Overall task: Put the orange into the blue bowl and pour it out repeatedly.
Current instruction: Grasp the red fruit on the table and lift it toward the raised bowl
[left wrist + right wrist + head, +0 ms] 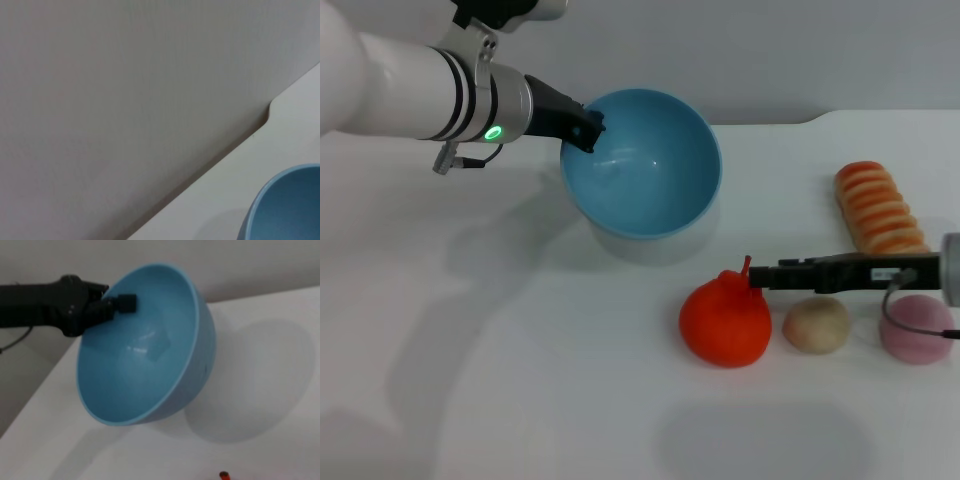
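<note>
Right gripper (757,275) is seen reaching in low from the right, its dark tip touching the stem of the orange (724,320); whether its fingers are parted cannot be told. That knobby, bright red-orange fruit is resting on the white table (520,380), just beside a beige ball (816,324). Farther back, the blue bowl (645,165) is held tilted and empty, its rim clamped by the left gripper (582,128).
</note>
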`<state>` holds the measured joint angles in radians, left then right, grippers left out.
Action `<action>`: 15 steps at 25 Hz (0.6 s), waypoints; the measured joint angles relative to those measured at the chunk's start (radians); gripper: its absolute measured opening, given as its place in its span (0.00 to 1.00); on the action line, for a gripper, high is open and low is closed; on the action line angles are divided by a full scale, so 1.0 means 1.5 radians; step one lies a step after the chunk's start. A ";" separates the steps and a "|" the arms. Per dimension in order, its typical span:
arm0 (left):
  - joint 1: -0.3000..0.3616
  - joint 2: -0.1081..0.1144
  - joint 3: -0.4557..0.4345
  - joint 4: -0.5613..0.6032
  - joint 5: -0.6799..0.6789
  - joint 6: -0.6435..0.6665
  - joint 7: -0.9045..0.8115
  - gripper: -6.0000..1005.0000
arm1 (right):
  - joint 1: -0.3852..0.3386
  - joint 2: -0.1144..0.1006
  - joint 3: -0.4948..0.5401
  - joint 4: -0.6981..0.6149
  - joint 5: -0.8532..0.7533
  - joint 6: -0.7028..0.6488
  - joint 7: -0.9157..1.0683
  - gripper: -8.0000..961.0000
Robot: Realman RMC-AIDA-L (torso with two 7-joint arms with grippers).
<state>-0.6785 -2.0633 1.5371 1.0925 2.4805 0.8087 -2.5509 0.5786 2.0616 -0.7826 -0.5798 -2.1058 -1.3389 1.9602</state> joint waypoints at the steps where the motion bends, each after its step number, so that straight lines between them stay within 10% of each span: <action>1: 0.000 0.000 0.001 -0.001 0.000 0.000 0.000 0.00 | 0.004 0.001 -0.005 0.008 -0.001 0.008 0.000 0.78; 15: 0.004 -0.001 0.008 -0.007 -0.001 -0.017 -0.001 0.00 | 0.044 0.006 -0.024 0.107 0.002 0.074 -0.004 0.77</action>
<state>-0.6722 -2.0653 1.5485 1.0821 2.4784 0.7830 -2.5521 0.6450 2.0713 -0.8189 -0.4194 -2.1027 -1.2272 1.9540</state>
